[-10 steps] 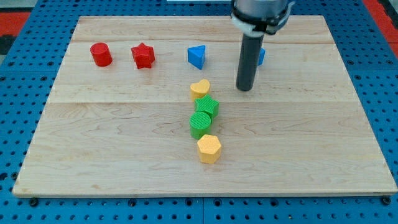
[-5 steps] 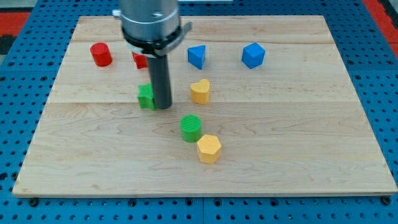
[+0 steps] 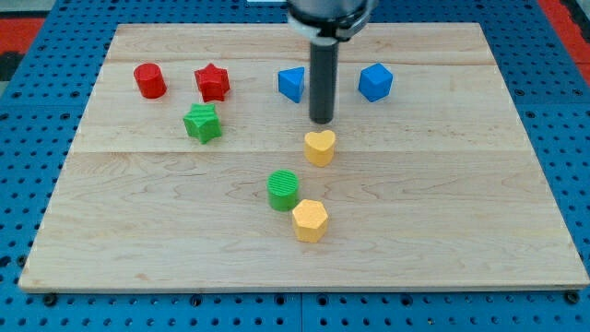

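You are looking at a pale wooden worktop (image 3: 479,212) resting on a blue pegboard (image 3: 28,166), with the dark rod (image 3: 322,83) coming down from the view's top; the arm carries no claw, only that rod. My tip (image 3: 321,121) sits just above the yellow heart (image 3: 320,147), close to it, between the blue triangular block (image 3: 292,84) and the blue cube (image 3: 375,82). Farther off lie the green star (image 3: 202,122), red star (image 3: 212,82), red cylinder (image 3: 148,80), green cylinder (image 3: 284,190) and yellow hexagon (image 3: 311,220), those last two touching.
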Controlling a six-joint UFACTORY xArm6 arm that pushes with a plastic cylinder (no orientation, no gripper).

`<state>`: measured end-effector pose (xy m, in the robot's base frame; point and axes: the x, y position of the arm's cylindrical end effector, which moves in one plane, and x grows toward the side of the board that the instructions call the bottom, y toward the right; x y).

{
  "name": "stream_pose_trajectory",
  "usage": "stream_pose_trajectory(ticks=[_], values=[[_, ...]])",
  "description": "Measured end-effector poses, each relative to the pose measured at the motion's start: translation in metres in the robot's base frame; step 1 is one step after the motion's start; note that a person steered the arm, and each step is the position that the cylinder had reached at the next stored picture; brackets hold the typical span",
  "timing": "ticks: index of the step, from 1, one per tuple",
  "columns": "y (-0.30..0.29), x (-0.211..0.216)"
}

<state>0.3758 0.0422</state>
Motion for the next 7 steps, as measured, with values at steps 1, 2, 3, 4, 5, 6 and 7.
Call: stream_pose_trajectory(ticks=[1, 2, 3, 4, 5, 6, 7], values=[[0.014, -0.03], [0.019, -0.06], [0.024, -0.092], [0.103, -0.088], [0.109, -0.071], [0.05, -0.032], [-0.018, -0.011]])
